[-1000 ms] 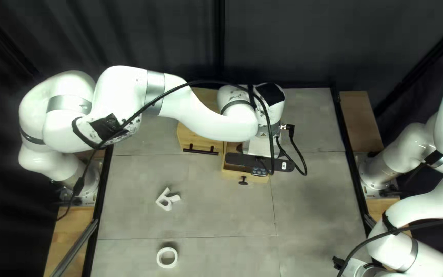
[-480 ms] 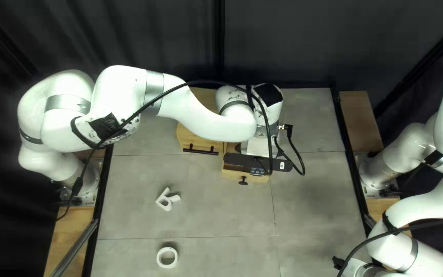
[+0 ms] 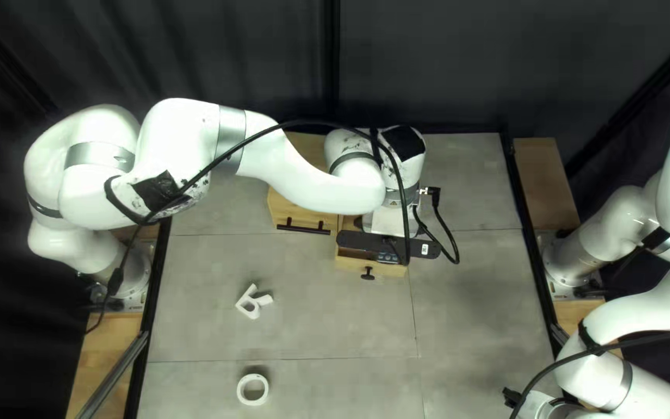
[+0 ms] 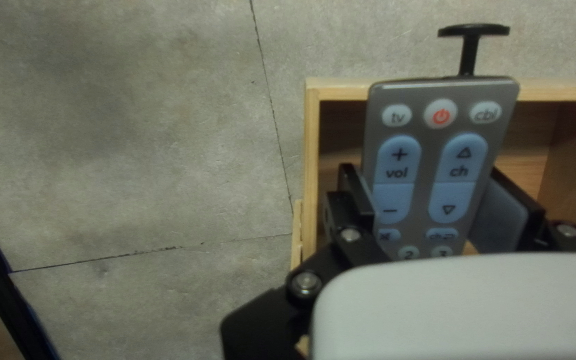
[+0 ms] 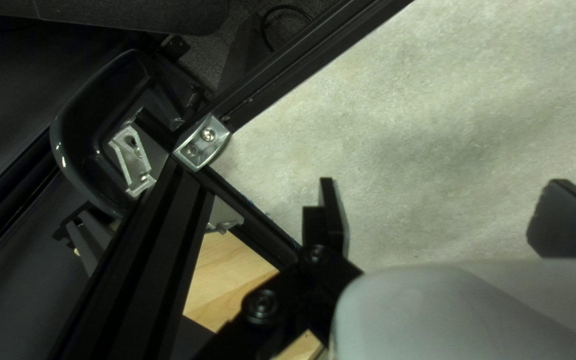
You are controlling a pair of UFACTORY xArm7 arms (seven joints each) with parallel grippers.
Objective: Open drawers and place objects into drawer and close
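Observation:
In the top left view my left gripper is over the open small drawer of the wooden cabinet, its fingers hidden. The left wrist view has my left gripper shut on a grey remote with pale blue buttons, a finger along each side. The remote overlaps the front wall of the drawer, near its black knob; whether they touch is unclear. My right gripper stands open with nothing between its fingers, beside the table's edge.
A white letter R and a white ring lie left of centre on the grey table. A black bar handle marks the cabinet's other front. Near the right gripper runs a black frame rail.
In the top left view my left arm's wrist and its cable have shifted slightly to the left over the drawer. The right arm, letter R and ring have not moved.

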